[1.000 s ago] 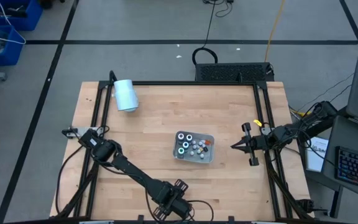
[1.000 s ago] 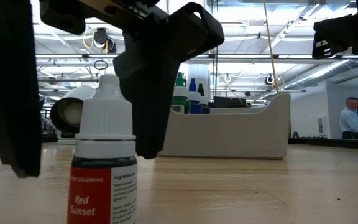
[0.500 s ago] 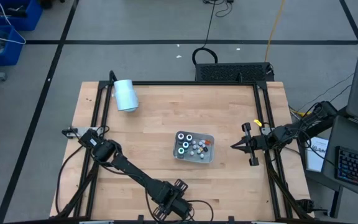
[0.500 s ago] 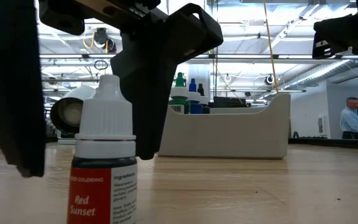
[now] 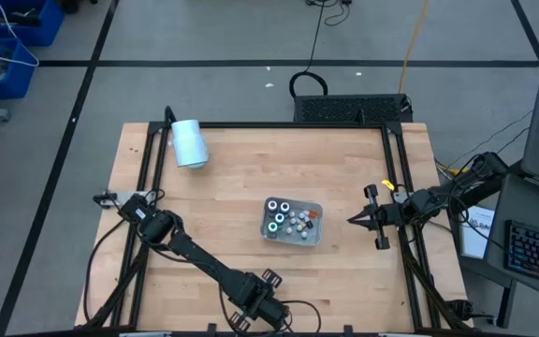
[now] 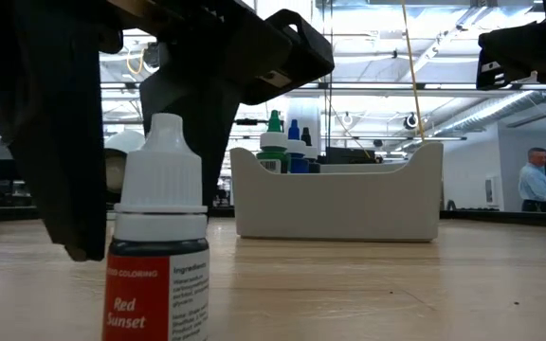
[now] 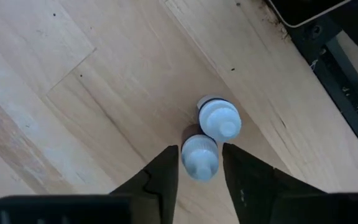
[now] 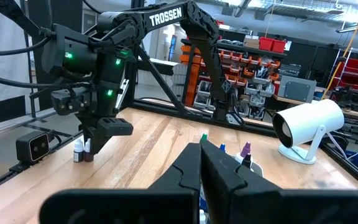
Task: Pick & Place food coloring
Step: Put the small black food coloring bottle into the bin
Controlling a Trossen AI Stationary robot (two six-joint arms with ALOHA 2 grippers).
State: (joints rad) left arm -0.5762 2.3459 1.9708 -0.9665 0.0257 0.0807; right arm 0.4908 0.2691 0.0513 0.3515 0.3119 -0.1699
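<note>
From above, the left gripper [image 5: 268,301] is hanging at the bottom edge; the tray [image 5: 293,221] of food coloring [image 5: 292,220] is sitting mid-frame. The right gripper [image 5: 356,221], jaws shut and empty, is waiting beside it. In the left wrist view, half-open fingers [image 7: 163,174] are flanking one white-capped bottle [image 7: 199,155], not clearly gripping; a second bottle [image 7: 219,120] is touching it.

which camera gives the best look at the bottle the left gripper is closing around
The left wrist view: the bottle sits between the left gripper fingers, a second bottle beside it. Low view shows one Red Sunset bottle close; right wrist shows both distantly; high view hides them.
</note>
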